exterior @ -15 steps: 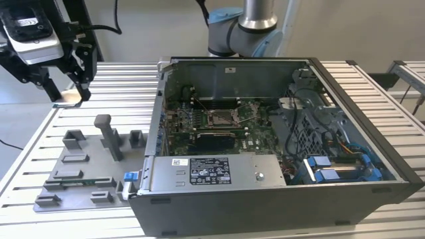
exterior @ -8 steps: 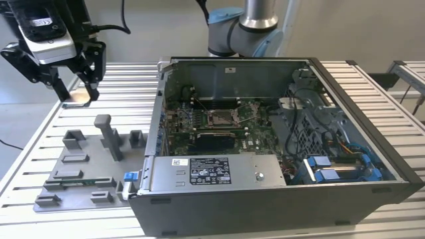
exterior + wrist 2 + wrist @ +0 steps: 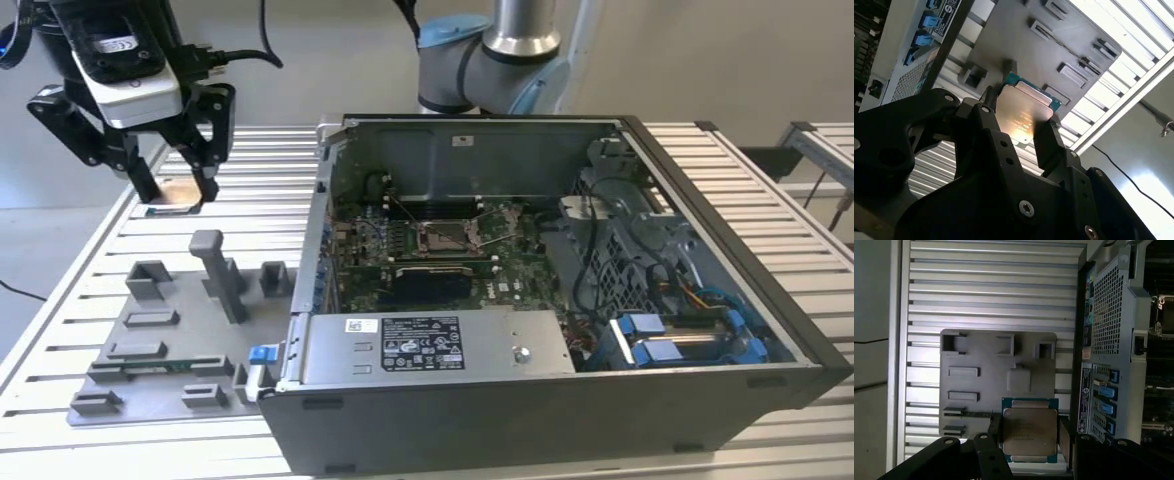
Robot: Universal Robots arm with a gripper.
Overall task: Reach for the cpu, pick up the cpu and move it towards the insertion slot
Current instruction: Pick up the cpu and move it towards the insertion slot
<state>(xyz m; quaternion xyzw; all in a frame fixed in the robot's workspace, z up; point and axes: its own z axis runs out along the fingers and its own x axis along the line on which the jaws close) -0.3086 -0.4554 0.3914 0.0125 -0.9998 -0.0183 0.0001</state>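
- jaws at the exterior view's left, hanging over the slatted tabletop with black fingers pointing down; we see them drawn in narrow and holding the cpu at their tips.
- in the second wrist view we find the cpu pinched at two opposite edges, its silvery top towards the camera and a blue-green rim showing at the far edge.
- in the first wrist view the cpu sits flat between the fingers, seen in front of the near edge of the grey fixture plate.
- in the exterior view the grey fixture plate lies on the tabletop, nearer the camera than the jaws and apart from the cpu.
- just beside the plate, towards the exterior view's right, stands the open computer case.
- inside the case we see the insertion slot, a square metal frame with a dark centre on the motherboard, well apart from the cpu.
- behind the case rises the arm's base.
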